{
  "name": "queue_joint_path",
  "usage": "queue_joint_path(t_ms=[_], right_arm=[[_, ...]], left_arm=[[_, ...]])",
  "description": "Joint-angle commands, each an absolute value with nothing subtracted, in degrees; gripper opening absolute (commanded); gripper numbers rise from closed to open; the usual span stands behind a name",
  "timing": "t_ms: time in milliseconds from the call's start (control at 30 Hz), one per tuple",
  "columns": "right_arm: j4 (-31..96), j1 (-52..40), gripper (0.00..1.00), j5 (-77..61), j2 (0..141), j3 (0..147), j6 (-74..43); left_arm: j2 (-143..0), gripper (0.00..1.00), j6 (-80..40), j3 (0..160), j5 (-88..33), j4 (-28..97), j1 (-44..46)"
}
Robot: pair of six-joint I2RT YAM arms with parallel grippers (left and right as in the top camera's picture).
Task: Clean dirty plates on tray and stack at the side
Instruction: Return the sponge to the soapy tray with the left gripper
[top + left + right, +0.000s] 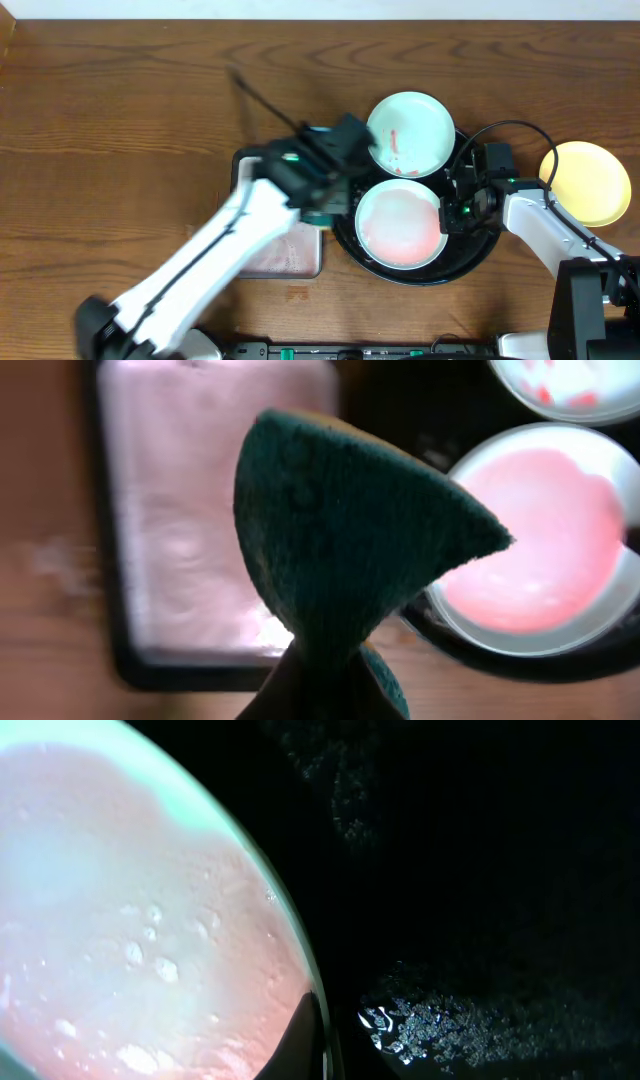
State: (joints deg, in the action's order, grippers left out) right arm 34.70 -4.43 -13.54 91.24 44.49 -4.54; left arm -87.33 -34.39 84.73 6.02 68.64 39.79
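Overhead — left end effector (322, 670) pinching sponge (350, 530), right end effector (452, 205) at plate (400, 225), grip unclear

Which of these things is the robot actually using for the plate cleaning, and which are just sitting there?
In the job:
smeared plate, pink-filmed plate, yellow plate, black tray, green sponge in the left claw, silver pan of pinkish liquid, perhaps for rinsing.

Just sitting there:
nothing.

Wood tabletop (120, 120) bears tray (472, 252), silver pan (300, 252), yellow plate (585, 182)
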Motion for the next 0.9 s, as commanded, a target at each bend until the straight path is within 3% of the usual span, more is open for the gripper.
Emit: queue_joint_path(t_ms=[0,200,400,467,867], right_arm=[[34.39,-4.08,0.01,-11.99,92.07,44.16,-4.71],[38.48,-4.91,0.01,-11.35,85.93,45.39,-5.89],[43.18,-8.93,0.01,2.11,73.23,45.39,-10.57],[44.27,-10.68,0.01,6.28,68.97,45.39,-10.72],[44.42,-22.90,0.01,25.65,56.62,45.43,-11.97]], left_arm=[[-83.37,0.08,-29.98,81.38,8.73,69.63,35.07],[-79.92,0.13,-27.22,68.07,2.59,62.70,28.36],[-80.03,0.17,-26.37,59.18,-1.52,53.36,27.29],[-80.01,0.26,-26.35,59.16,-1.50,52.71,27.27],[-72.29,0.47,-25.93,59.20,-4.99,52.71,23.75]])
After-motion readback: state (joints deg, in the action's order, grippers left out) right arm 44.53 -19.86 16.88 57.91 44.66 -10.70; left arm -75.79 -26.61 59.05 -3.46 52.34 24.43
